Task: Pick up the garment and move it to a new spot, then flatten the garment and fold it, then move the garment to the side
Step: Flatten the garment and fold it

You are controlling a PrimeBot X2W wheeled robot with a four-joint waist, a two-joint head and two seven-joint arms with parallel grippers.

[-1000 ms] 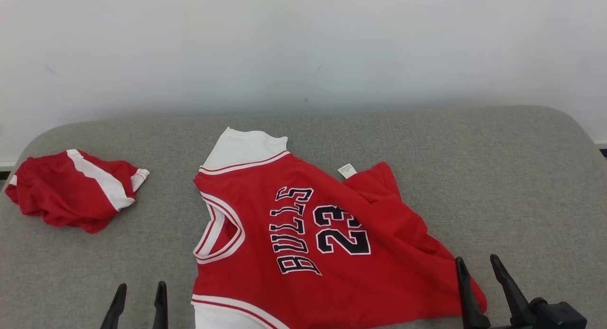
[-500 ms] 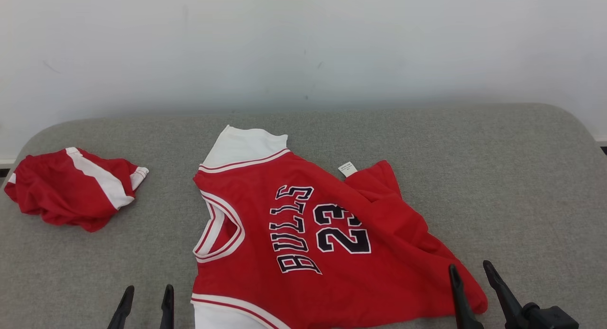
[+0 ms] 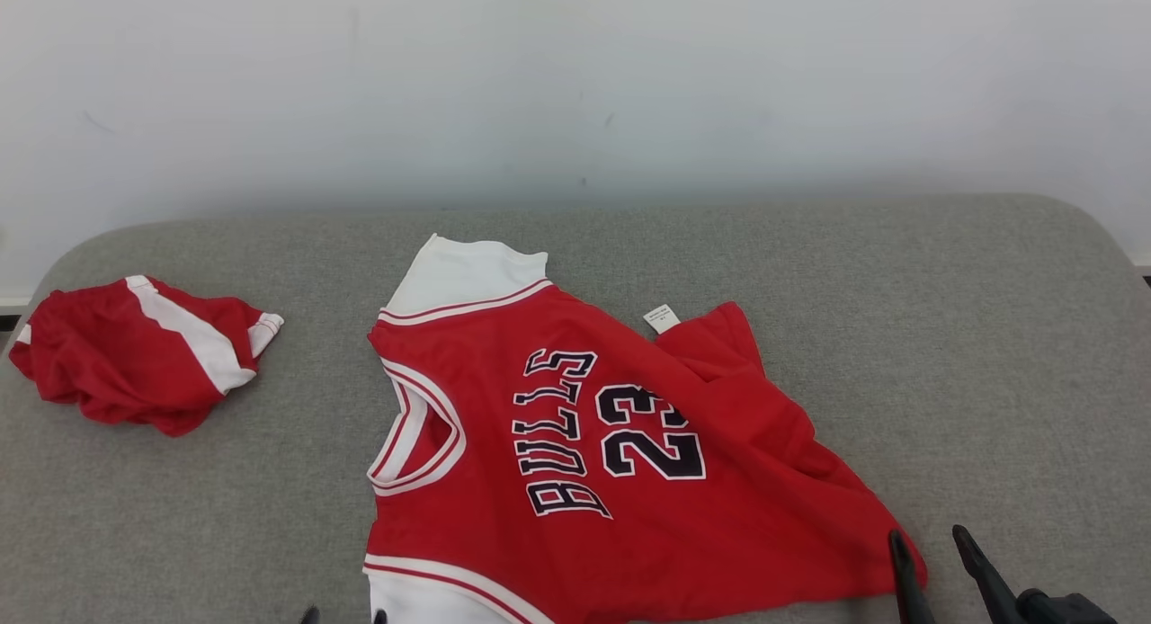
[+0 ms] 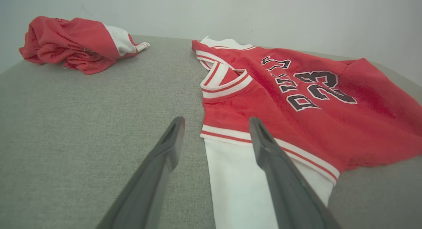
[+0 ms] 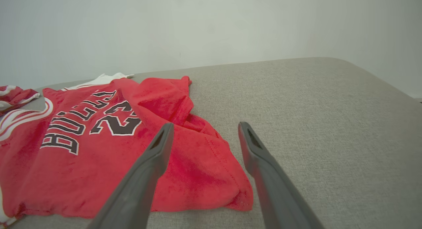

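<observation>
The garment (image 3: 575, 426) is a red jersey with white sleeves and "BULLS 23" on it, spread mostly flat on the grey padded surface (image 3: 944, 336); its right part is rumpled and folded over. My left gripper (image 4: 216, 120) is open, its fingers straddling the near white sleeve's edge (image 4: 237, 189) without touching it; just its tips (image 3: 344, 616) peek in at the head view's bottom edge. My right gripper (image 3: 928, 534) is open beside the jersey's lower right corner. In the right wrist view that gripper (image 5: 206, 124) hovers over the corner (image 5: 230, 192), holding nothing.
A crumpled pair of red shorts with a white stripe (image 3: 135, 354) lies at the far left of the surface, also seen as the shorts (image 4: 75, 44). A pale wall (image 3: 575, 84) rises behind. The surface has rounded corners and open grey room to the right.
Both grippers have drawn back toward the bottom edge of the head view; the left one also shifted right toward the jersey's sleeve. The jersey and shorts lie as before.
</observation>
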